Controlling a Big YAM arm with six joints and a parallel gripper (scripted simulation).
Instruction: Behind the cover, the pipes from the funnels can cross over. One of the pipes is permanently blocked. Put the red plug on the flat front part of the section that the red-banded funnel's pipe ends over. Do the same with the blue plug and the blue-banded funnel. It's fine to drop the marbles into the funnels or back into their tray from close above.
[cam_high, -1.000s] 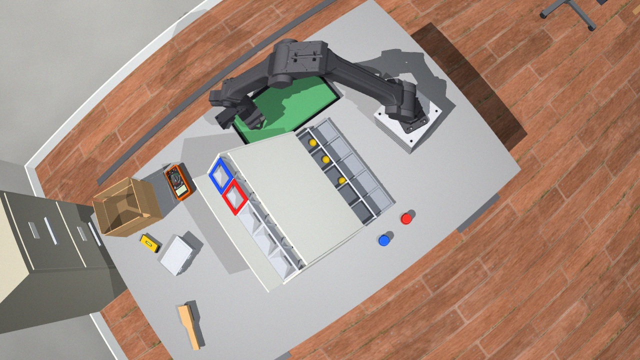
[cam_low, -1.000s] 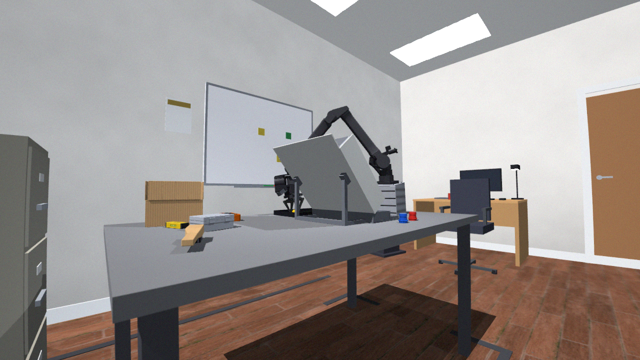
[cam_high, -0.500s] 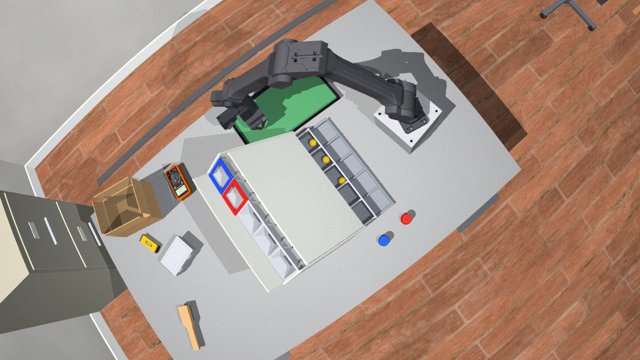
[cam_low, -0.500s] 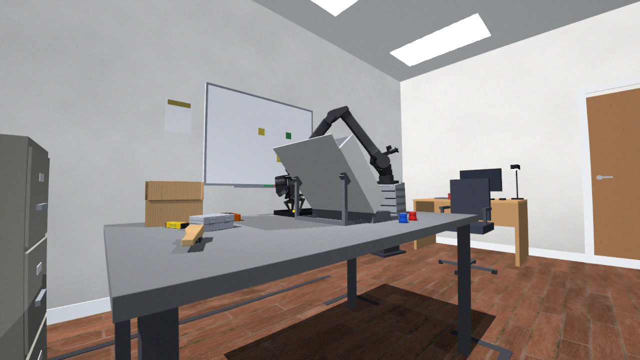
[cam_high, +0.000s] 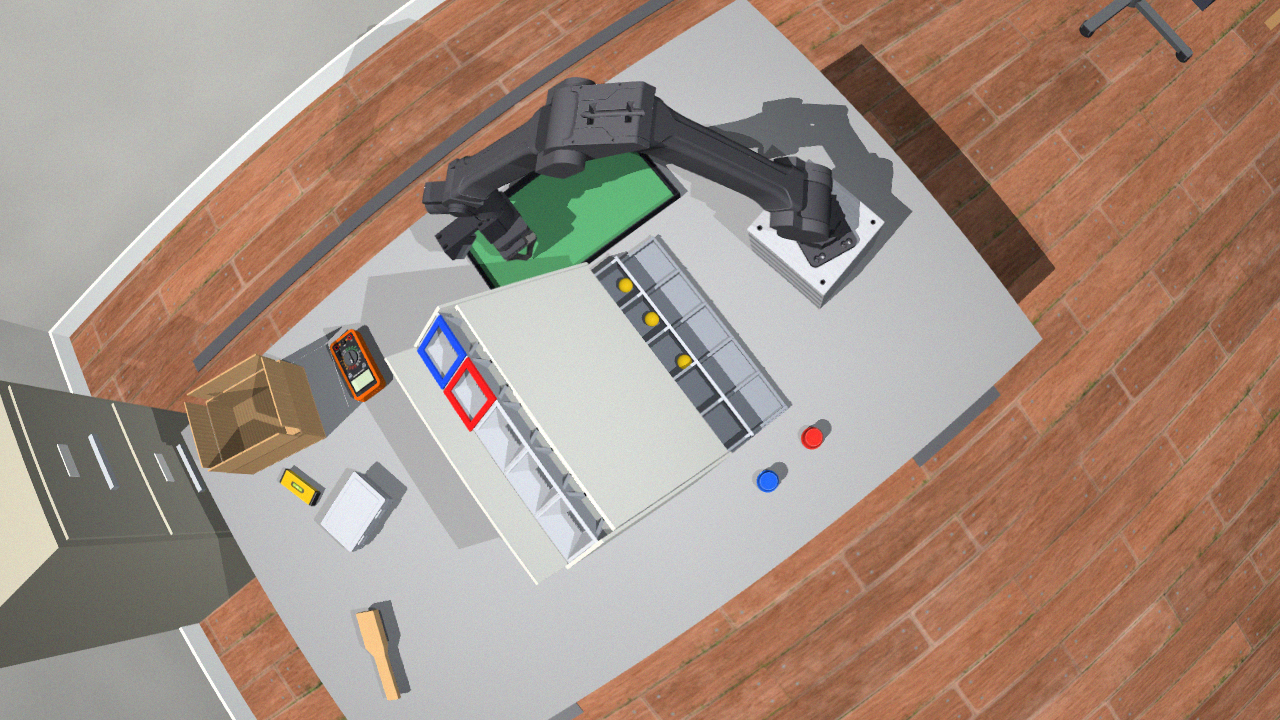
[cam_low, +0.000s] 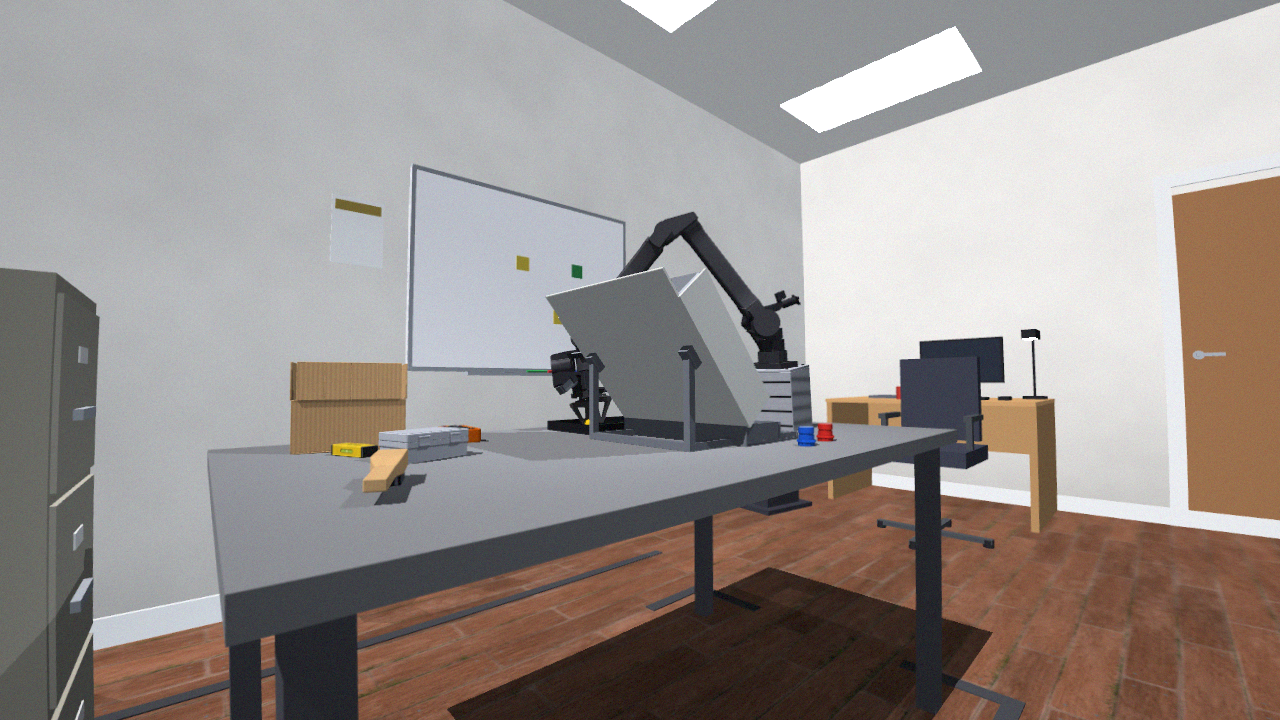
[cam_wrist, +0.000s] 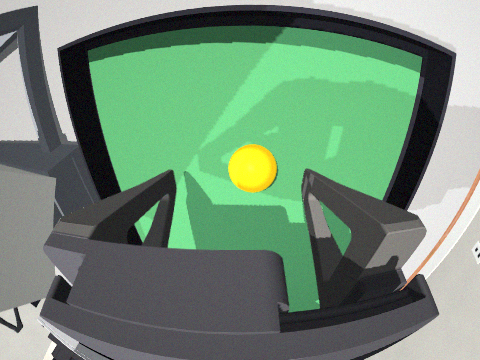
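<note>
My gripper (cam_wrist: 239, 178) is open and hangs low over the green marble tray (cam_high: 577, 219), with a yellow marble (cam_wrist: 252, 168) lying on the tray between and just beyond the fingertips. In the overhead view the gripper (cam_high: 487, 234) is at the tray's left end. The blue-banded funnel (cam_high: 440, 349) and red-banded funnel (cam_high: 470, 393) sit at the top of the sloped white cover (cam_high: 590, 385). Three yellow marbles (cam_high: 625, 284) (cam_high: 651, 318) (cam_high: 683, 360) lie in the first three grey sections. The red plug (cam_high: 811, 437) and blue plug (cam_high: 768, 480) stand on the table beyond the last section.
An orange multimeter (cam_high: 358, 362), an open cardboard box (cam_high: 252, 413), a small yellow tool (cam_high: 298, 484), a white case (cam_high: 354, 511) and a wooden block (cam_high: 379, 651) lie on the table's left side. The arm's base (cam_high: 819, 246) stands at the right of the tray.
</note>
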